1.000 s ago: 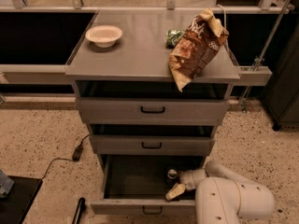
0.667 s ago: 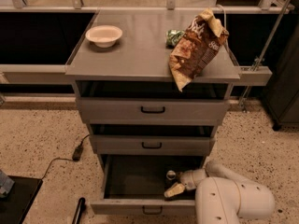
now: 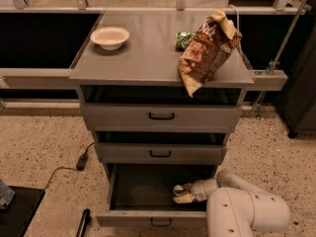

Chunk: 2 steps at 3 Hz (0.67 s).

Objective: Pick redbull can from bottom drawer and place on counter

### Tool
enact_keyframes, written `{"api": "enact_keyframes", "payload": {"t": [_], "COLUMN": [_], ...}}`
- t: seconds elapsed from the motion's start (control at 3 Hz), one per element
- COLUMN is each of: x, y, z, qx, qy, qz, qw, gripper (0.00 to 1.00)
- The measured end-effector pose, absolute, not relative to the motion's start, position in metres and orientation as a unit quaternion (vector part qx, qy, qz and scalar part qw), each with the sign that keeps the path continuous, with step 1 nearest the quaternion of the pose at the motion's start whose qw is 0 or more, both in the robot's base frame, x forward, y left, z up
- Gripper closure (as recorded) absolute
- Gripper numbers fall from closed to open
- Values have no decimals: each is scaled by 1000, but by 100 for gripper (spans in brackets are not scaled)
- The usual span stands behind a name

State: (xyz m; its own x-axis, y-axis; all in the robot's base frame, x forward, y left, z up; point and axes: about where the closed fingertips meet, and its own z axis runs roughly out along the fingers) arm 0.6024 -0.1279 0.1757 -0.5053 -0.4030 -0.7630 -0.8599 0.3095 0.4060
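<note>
Bottom drawer open: gripper reaching the can, front right corner, jaws unclear; next, lift onto table.

1. redbull can: small, dark, lay mostly hidden at my jaws, right side inside the bottom drawer.
2. bottom drawer: grey, lowest, stood pulled open, black handle on front.
3. counter: flat grey top above.
</note>
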Motion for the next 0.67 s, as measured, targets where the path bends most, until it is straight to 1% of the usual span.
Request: {"api": "enact_keyframes", "payload": {"t": [0.33,0.67], "x": [602,600], "y": [-128,-124], "z": [176,194], "qx": [-415,-437], "qy": [761,752], "qz": [416,414], "qw": [274,268], "gripper": [88,100]}}
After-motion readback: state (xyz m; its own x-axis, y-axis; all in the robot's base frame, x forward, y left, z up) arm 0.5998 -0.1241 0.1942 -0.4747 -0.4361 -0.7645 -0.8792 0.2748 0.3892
